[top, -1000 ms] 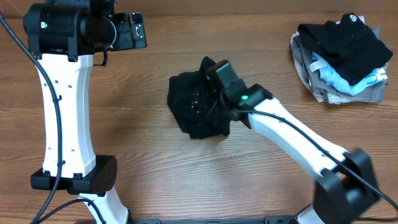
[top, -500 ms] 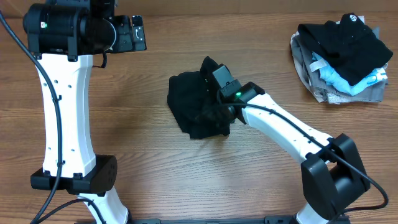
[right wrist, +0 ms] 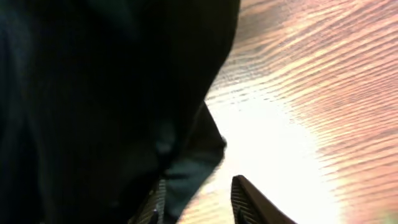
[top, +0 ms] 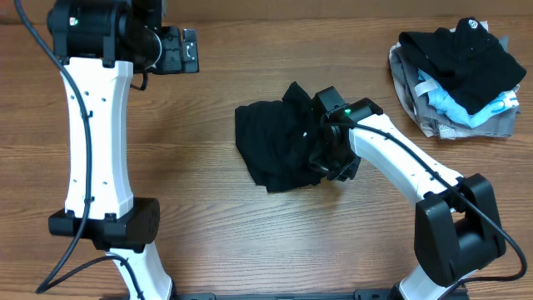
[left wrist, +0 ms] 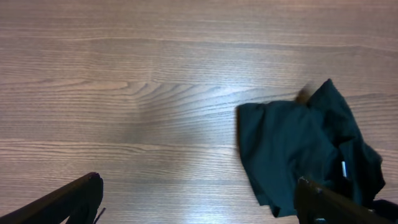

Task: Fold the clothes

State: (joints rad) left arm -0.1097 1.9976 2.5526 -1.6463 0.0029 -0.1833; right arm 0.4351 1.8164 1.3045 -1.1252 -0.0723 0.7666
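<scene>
Right hand [top: 333,163] now sits low at the right edge of the shirt [top: 271,150], where a second ago it was over the top of the heap. In that time the shirt has slid a little to the right across the surface [top: 208,208] and its outline has loosened slightly. In the wrist view the fingers [right wrist: 245,190] stand partly apart with bare wood showing between them. A flap of cloth lies against the other finger, so the hand looks released rather than clenched on the fabric. Left hand [top: 186,52] hangs spread wide at the far left, well apart from the shirt and holding nothing. The shirt is near the middle of the surface, still a crumpled heap with no flat panel or crease. My read is that the tug only shifted it, so spreading it flat comes before any fold
</scene>
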